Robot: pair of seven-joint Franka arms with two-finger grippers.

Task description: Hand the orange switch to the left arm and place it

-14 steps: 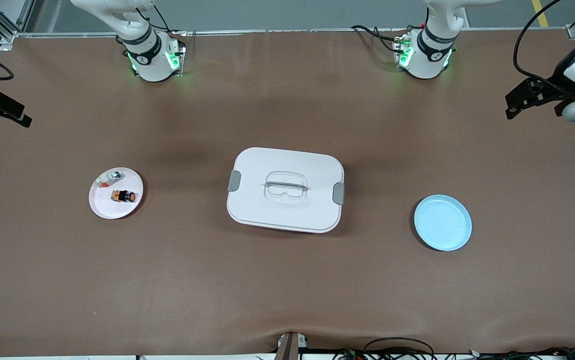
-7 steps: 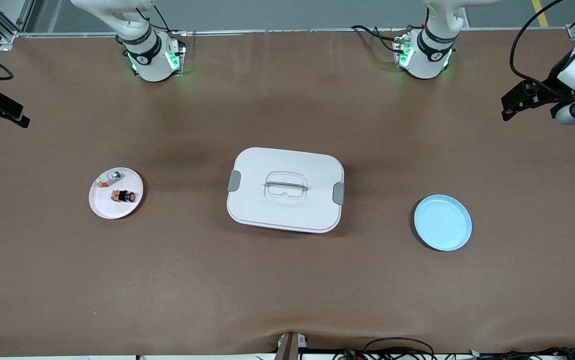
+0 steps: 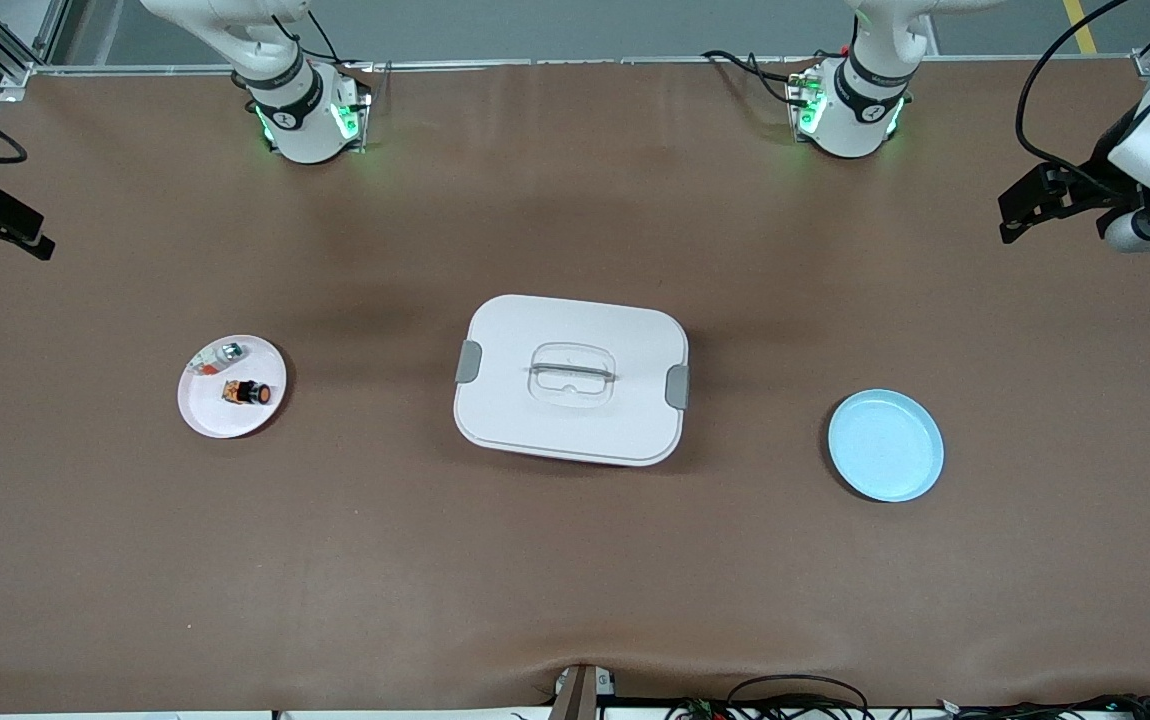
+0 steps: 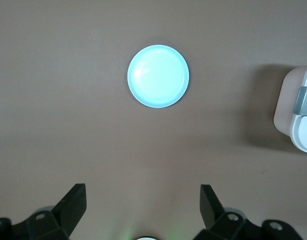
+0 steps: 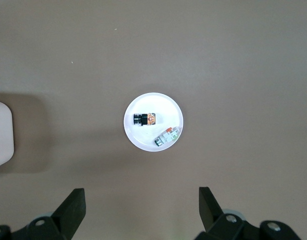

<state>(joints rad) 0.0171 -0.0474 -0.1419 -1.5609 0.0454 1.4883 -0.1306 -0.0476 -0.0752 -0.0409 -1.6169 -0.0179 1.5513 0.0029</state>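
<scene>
The orange switch (image 3: 248, 392) lies on its side on the white plate (image 3: 205, 410) near the right arm's worktop end, below the right hand (image 5: 141, 212), fingers apart; left hand (image 4: 143, 210), also spread, waits over the blue plate (image 3: 885, 445).

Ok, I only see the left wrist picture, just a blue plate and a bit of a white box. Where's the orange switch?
Observer: The orange switch lies on a white plate toward the right arm's end of the table.
Operator: Is anything else on that plate?
Observer: Yes, a small silver-teal part lies beside it, farther from the front camera.
Operator: Is the right gripper holding something?
Observer: No, the right gripper is open and empty, up in the air.
</scene>
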